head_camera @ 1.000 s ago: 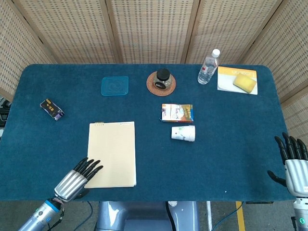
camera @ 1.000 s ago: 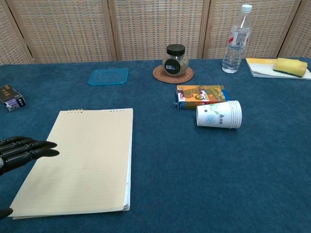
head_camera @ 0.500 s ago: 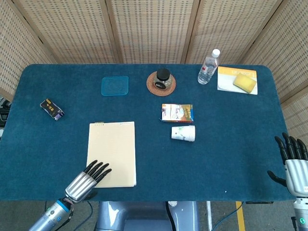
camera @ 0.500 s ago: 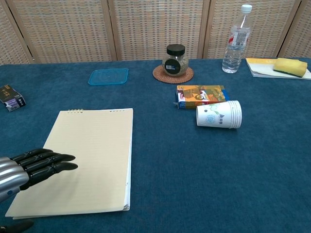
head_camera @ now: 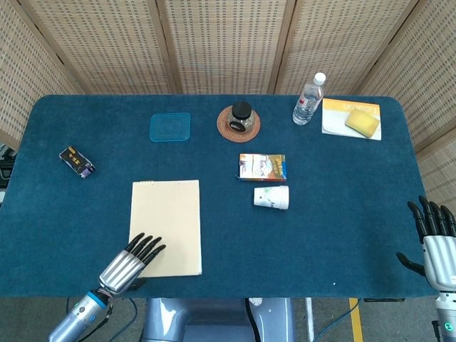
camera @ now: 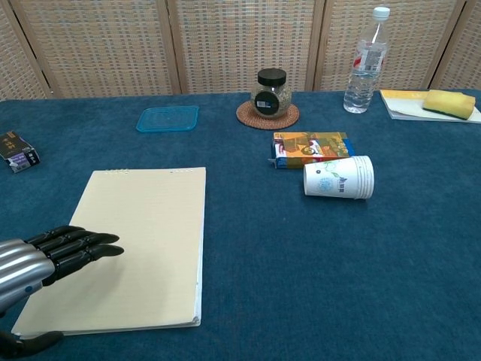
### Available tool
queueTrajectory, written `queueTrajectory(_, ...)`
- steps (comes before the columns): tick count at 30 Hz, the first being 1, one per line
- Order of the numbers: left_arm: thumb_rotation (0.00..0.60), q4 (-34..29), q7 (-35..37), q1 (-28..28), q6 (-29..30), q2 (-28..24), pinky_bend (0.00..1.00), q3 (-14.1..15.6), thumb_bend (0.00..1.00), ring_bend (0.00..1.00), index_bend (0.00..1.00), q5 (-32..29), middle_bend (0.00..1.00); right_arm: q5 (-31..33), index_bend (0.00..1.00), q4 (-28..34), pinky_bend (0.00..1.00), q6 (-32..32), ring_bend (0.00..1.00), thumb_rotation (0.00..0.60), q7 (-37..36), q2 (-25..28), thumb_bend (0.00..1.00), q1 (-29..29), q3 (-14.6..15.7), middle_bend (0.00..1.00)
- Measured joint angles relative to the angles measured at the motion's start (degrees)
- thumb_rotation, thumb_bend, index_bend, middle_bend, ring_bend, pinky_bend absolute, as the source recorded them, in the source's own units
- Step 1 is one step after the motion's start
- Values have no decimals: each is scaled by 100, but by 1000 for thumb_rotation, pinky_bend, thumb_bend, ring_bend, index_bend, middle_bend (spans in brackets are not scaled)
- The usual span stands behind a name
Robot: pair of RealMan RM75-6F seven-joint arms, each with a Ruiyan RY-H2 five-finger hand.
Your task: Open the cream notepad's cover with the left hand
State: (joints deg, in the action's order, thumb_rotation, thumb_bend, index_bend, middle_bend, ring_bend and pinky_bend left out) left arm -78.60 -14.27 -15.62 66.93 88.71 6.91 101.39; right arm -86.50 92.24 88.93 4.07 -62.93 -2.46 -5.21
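Note:
The cream notepad (head_camera: 167, 224) (camera: 135, 244) lies flat and closed on the blue table, its spiral edge at the far end. My left hand (head_camera: 130, 261) (camera: 52, 256) is at the pad's near left corner, black fingers stretched out flat over the cover; I cannot tell whether they touch it. Its thumb sits below the pad's near edge. It holds nothing. My right hand (head_camera: 432, 239) hangs off the table's near right edge, fingers apart and empty.
A tipped paper cup (head_camera: 272, 197) and a snack box (head_camera: 262, 167) lie right of the pad. Farther back are a teal lid (head_camera: 170, 127), a jar on a coaster (head_camera: 241, 118), a water bottle (head_camera: 308, 100), a sponge on a booklet (head_camera: 362, 122). A small dark box (head_camera: 76, 162) sits left.
My left hand has moved rightward and down, from beside the pad's left edge onto its near left corner. The right hand has stayed put.

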Motion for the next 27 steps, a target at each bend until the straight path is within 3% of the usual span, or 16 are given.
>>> queueTrajectory(12,600,133,127,-64,-47,56,0,-13,351,0,0,-209,0,15,0,-8,0,-37,0,600,47,-24,0,-15,8,0)
queueTrajectory(18,600,215,183,-109,-60,109,0,-30,459,0,0,-290,0,17,0,-9,0,-46,0,600,62,-27,0,-19,12,0)
queueTrajectory(27,600,213,150,-202,-76,159,0,-123,508,0,0,-399,0,26,0,-4,0,-41,0,600,26,-13,0,-15,9,0)
